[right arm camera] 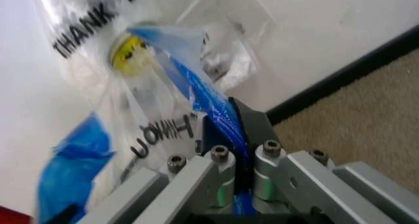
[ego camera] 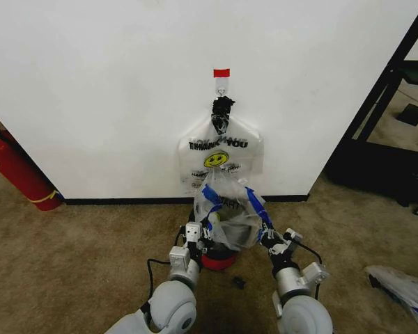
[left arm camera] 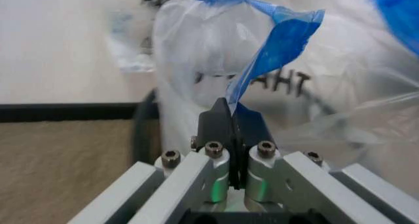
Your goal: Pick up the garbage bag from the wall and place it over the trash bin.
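From the head, a "THANK YOU" smiley bag [ego camera: 220, 154] hangs on the white wall [ego camera: 125, 90] above tan carpet [ego camera: 76, 257] while the garbage bag [ego camera: 230, 212] drapes over the trash bin [ego camera: 219, 261] between both low, forward-reaching arms; at the wrists, the left gripper [left arm camera: 230, 117] and the right gripper [right arm camera: 229, 131] each pinch a blue strip of it with jaws closed.

Hanging white bag [ego camera: 221, 152] crowds the wall [ego camera: 111, 83] behind the trash bin [ego camera: 219, 261] (carpet [ego camera: 76, 257] sides open).

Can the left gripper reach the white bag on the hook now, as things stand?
Probably not. The left gripper is shut on the garbage bag, as is the right gripper, and that bag, stretched over the bin, stands between them and the white bag.
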Motion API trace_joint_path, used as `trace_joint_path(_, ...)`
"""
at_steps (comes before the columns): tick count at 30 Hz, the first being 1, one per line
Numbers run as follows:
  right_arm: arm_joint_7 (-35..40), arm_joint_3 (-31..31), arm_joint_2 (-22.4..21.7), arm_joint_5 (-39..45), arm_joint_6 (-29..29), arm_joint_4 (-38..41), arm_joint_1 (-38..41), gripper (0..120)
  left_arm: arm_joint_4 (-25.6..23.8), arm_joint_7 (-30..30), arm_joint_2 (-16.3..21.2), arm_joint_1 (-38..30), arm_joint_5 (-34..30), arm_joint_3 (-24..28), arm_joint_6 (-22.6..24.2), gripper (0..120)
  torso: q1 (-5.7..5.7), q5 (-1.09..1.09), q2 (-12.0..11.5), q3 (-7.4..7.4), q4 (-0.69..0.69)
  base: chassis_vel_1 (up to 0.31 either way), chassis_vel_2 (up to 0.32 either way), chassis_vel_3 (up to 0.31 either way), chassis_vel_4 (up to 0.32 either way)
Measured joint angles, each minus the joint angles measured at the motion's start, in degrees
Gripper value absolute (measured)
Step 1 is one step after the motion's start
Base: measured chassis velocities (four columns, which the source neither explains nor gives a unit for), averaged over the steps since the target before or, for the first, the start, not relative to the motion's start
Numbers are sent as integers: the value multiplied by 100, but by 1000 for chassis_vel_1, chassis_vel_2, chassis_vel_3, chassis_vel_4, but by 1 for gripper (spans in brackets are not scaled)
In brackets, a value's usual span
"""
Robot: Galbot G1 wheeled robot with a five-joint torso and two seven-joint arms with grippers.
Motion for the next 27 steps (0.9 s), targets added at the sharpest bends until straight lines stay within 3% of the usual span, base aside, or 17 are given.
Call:
trace_joint_path(5, 193, -23, -14, -156, -141, -7, -154, 0, -246, -165, 368, 348, -34, -317, 151, 0, 0, 0, 0, 0, 0, 0, 0, 0, 0)
trace_joint_path(16, 866, 26, -222, -317, -756, 281, -407, 0, -853, -406, 751, 676, -283, -385, 645, 0, 0, 0, 0, -1, -1, 0, 0, 0, 0)
trace_joint_path(27, 1031, 99, -197, -208, -896, -5, -75, 0, -521, -395, 585, 754, -313, -240, 662, 0, 0, -1, 0, 0, 0, 0, 0, 0, 0)
